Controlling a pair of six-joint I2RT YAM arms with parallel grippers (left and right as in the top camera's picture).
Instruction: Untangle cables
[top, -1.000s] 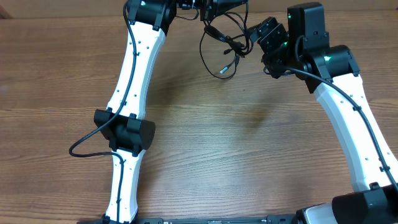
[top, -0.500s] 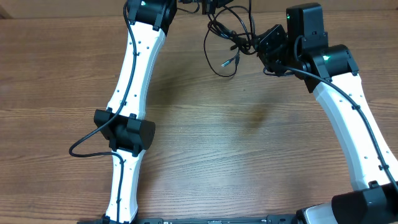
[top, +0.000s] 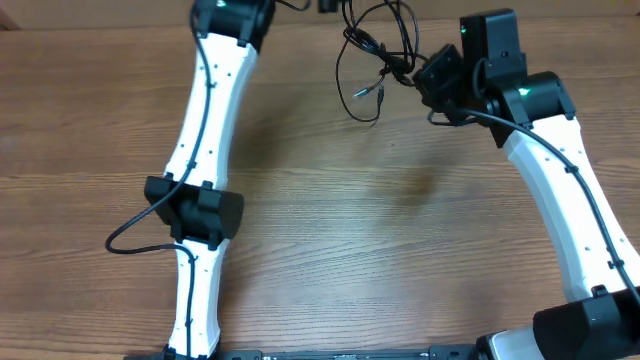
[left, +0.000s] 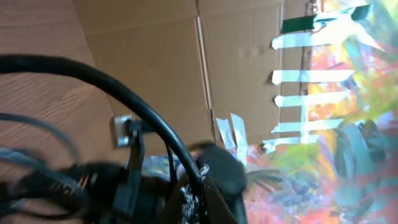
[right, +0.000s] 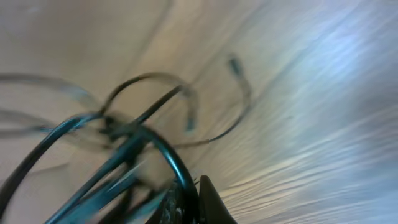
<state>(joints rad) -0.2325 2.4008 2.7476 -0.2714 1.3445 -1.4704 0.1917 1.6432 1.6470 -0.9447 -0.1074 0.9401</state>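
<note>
Watching the upper centre, I see tangled cables (top: 372, 48) pinched by my right gripper (top: 418, 72) (left gripper (top: 329, 5) at the top edge: grip I cannot tell).

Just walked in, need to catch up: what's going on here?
Two robot arms are working a tangle of thin black cables at the far edge of the table. The tangle spans from the left gripper, mostly cut off in the overhead view, to the right gripper, with loose loops spreading out. Both wrist views are blurred, so the grips are unclear.
</note>
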